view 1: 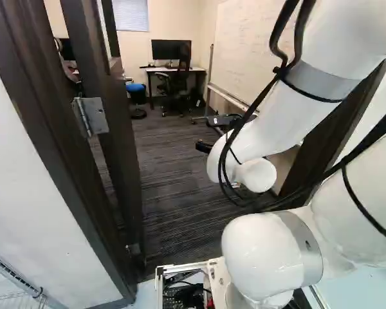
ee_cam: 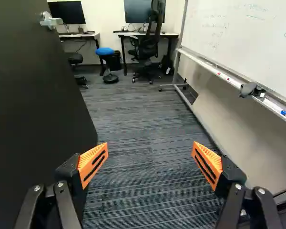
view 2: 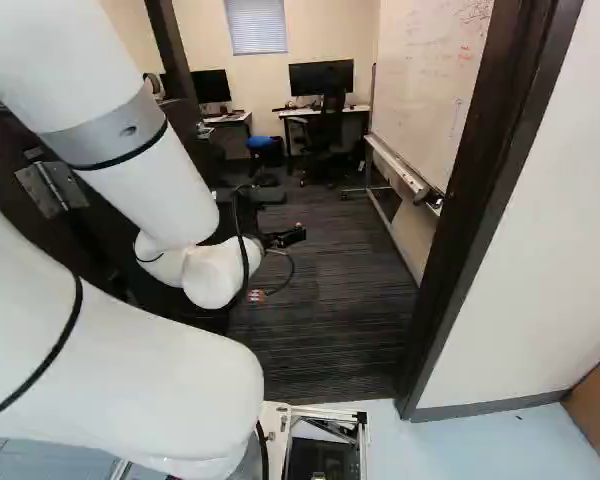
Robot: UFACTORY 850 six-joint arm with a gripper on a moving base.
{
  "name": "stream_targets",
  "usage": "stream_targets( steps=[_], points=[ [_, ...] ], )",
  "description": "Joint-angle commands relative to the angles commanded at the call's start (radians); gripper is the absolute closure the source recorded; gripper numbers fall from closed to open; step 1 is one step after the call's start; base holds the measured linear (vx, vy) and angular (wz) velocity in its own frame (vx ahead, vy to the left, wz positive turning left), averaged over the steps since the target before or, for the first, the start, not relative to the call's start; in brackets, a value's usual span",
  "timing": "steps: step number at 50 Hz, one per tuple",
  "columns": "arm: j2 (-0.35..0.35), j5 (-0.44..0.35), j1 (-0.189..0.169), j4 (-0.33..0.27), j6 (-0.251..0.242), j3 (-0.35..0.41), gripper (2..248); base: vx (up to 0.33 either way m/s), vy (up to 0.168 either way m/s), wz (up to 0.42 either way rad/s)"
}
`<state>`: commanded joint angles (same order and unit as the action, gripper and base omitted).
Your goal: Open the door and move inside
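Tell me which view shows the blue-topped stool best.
The wrist view: the stool appears largest, its seat and round foot both plain. The left base view shows both smaller; the right base view shows mainly its seat.

- We see dark grey striped carpet point(ee_cam: 143, 119).
- We face a cream wall point(view 2: 330, 35) with a pale slatted blind point(view 2: 257, 25).
- A black office chair point(ee_cam: 148, 47) at a white-topped desk point(ee_cam: 126, 34) with a black monitor point(ee_cam: 136, 12).
- A round blue-seated stool point(ee_cam: 105, 51) nearby.
- A large silver-framed whiteboard point(view 2: 435, 90).

Dark striped carpet point(ee_cam: 138, 119) bears desks point(ee_cam: 169, 35), blue-topped stool point(ee_cam: 105, 51), black chair point(ee_cam: 147, 48), wheeled whiteboard point(ee_cam: 224, 33).
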<state>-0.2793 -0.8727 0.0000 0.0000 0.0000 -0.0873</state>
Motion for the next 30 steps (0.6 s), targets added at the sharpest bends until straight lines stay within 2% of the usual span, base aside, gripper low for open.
stream_targets(
  steps=[11,30],
  points=[
    [0.000,0.000,0.000,0.000,0.000,0.000,3,0.108,0.002,0.000],
    [0.000,0.000,0.000,0.000,0.000,0.000,3,0.171,0.005,0.004]
  ],
)
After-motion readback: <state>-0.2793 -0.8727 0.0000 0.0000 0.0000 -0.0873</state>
